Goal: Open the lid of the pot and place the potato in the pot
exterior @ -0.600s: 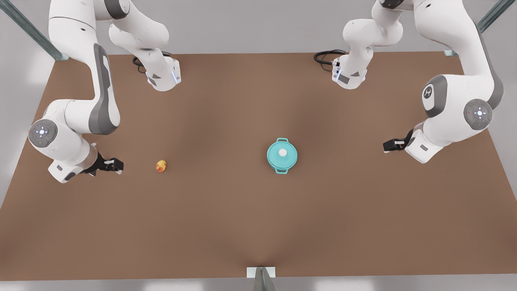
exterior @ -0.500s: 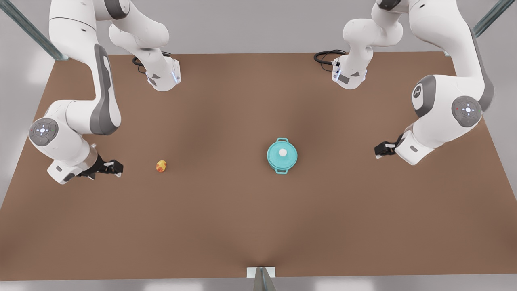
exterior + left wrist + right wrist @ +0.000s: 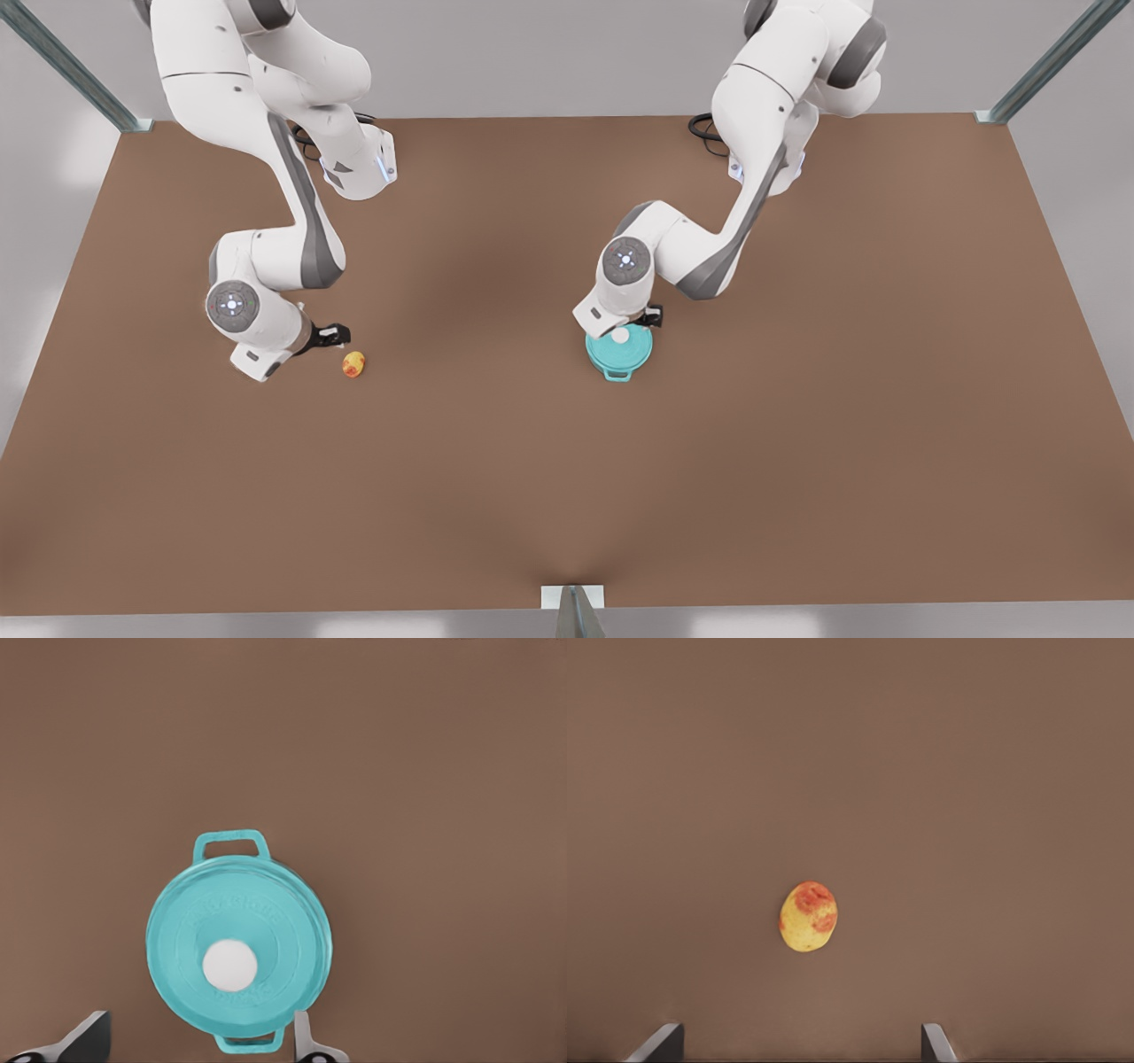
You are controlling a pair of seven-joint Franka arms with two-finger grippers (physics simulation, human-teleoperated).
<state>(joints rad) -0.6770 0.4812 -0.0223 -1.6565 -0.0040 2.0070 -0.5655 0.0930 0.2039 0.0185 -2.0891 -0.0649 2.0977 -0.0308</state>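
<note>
Hovering wide open, the left gripper [image 3: 195, 1038] hangs above the pot lid [image 3: 619, 347]; the right gripper [image 3: 799, 1043], equally wide, is near the potato [image 3: 353, 363].

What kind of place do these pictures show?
Probably a simulated robot test bench, not a kitchen: a bare brown table with metal frame posts, two white arms, and just a lidded pot and a potato.

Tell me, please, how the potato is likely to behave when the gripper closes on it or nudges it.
The potato looks rounded and egg-shaped, so it would probably roll or wobble across the flat table if nudged. Its curved sides may slip between the fingers of the right gripper, which hovers open over it. It looks small, likely light and firm.
</note>
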